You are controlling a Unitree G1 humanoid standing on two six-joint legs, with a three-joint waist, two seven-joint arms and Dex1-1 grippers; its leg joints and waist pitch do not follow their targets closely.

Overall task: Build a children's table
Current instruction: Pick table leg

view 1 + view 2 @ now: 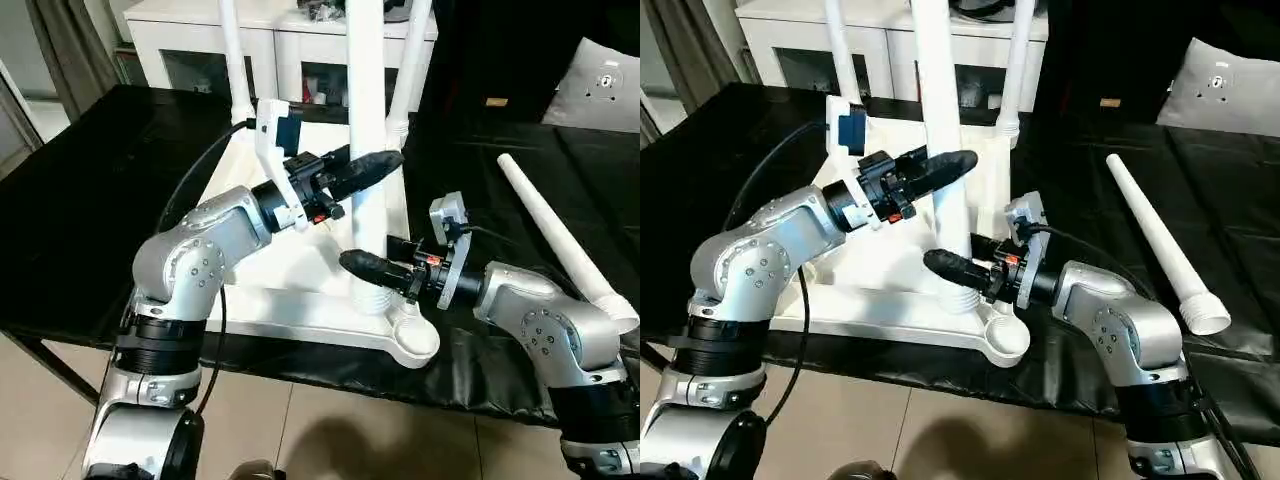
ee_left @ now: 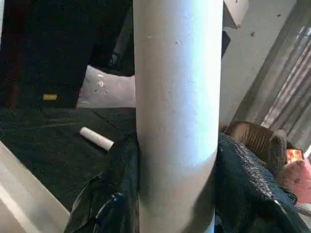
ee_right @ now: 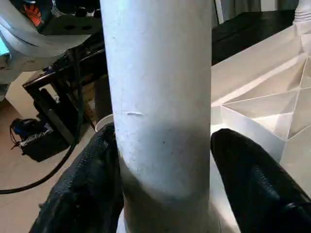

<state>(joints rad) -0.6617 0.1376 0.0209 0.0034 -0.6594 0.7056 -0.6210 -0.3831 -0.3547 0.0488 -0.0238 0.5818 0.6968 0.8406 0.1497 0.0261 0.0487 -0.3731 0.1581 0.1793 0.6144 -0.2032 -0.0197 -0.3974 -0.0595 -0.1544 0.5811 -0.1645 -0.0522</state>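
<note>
Left pincer (image 1: 385, 160) grasps the upright leg (image 1: 366, 120); right pincer is around it lower down.

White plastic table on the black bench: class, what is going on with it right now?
The white ribbed plastic tabletop lies upside down on the black-covered work table. Two white tapered tube legs stand in its sockets. The left gripper is shut on a third leg higher up; the right gripper straddles its base. A fourth leg lies loose, and the near corner socket is empty.
</note>
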